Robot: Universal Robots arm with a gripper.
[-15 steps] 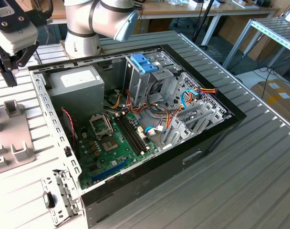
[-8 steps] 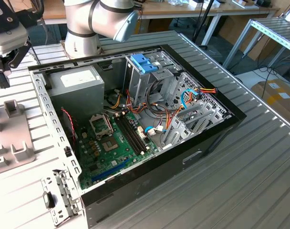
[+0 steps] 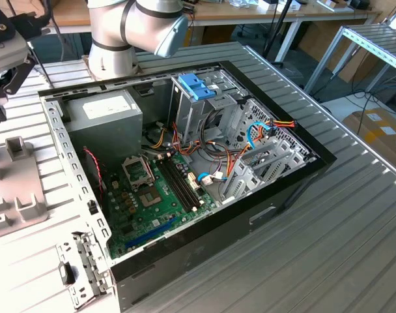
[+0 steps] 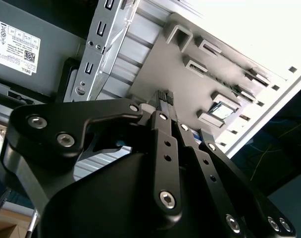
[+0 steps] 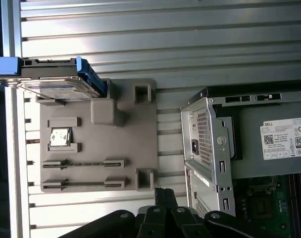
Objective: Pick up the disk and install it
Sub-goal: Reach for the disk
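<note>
- First wrist view: the disk [image 5: 54,83] sits at one end of the grey fixture plate [image 5: 91,148], its top face dark and clearly seen.
- My gripper [image 5: 164,192], mostly cut off, is closed on nothing, well apart from it.

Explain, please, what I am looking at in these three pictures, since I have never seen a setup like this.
This is one robot arm at a ribbed metal table, beside an open computer case. The exterior view comes from a camera off the arm. Both wrist views come from cameras riding near its black gripper, which is shut and holds nothing. On the table lies a grey holder plate. The disk, with blue rails, rests at one corner of it, untouched.
</note>
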